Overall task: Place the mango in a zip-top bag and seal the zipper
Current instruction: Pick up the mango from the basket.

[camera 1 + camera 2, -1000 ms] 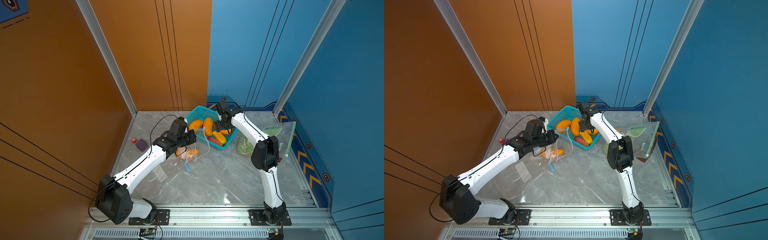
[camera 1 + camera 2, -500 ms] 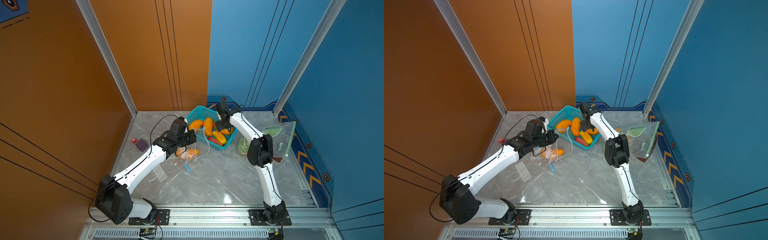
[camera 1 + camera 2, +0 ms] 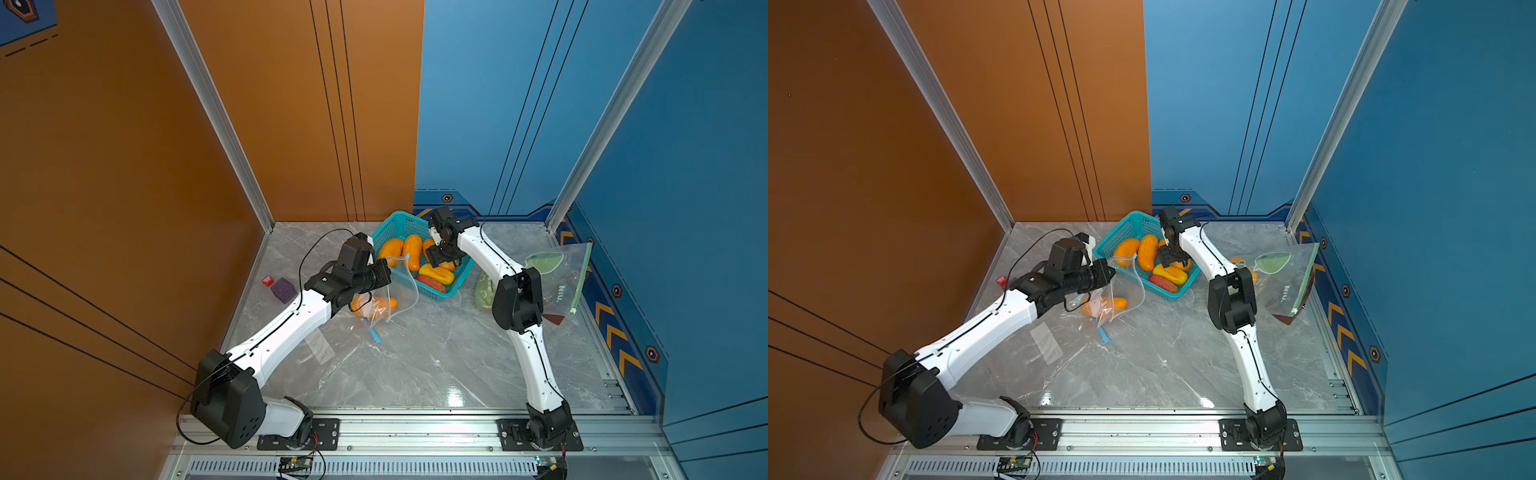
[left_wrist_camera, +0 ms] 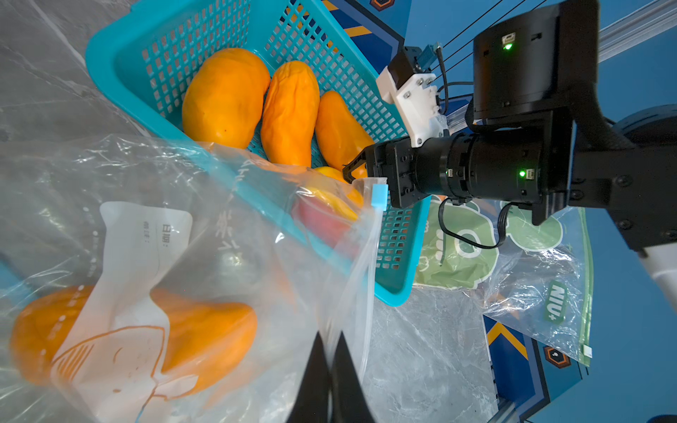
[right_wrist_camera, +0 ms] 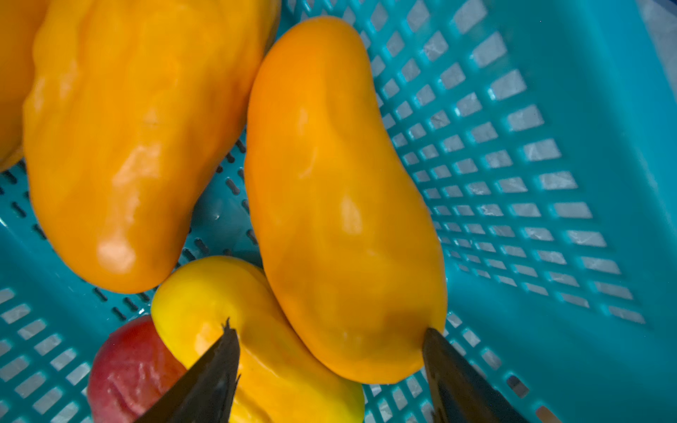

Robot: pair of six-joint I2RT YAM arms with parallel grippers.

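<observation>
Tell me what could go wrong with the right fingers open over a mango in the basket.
The open right fingers straddle the orange mango at its tapered end, one tip over the yellow mango; closing may slip off or nudge both.
The shut left fingers pinch only a thin edge of the zip-top bag; the film might slip out.

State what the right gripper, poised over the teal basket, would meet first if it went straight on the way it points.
Most likely the orange mango, whose end lies between the jaws of the open right gripper. The yellow mango beside it may be touched first, as depth is unclear.
</observation>
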